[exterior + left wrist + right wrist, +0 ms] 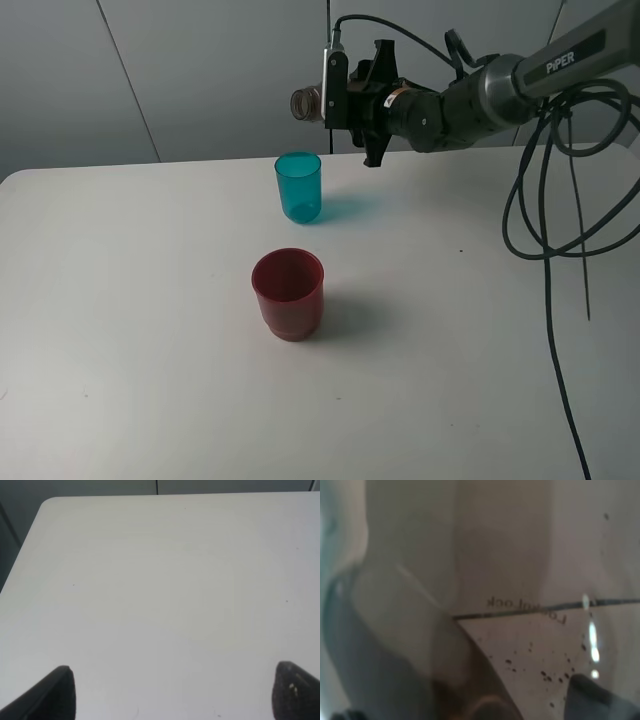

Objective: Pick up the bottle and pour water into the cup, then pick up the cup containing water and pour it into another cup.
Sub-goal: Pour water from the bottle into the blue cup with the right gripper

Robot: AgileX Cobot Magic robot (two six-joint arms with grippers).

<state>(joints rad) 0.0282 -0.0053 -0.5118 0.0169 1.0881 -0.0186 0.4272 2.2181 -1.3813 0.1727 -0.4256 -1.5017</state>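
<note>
gripping the bottle [306, 102] on its side, the right gripper [340, 95] is pressed shut around its smoky body, which fills the right wrist view. the neck points toward the left and sits high over the teal cup [299, 186], a pose that suits pouring, though no stream of water can be made out. the teal cup stands upright on the white table [120, 300]. another cup [288, 292], dark red and wider, stands nearer the camera and apart, likely waiting for the second pour. the left gripper [175, 692] hangs spread wide over bare table, holding nothing.
</note>
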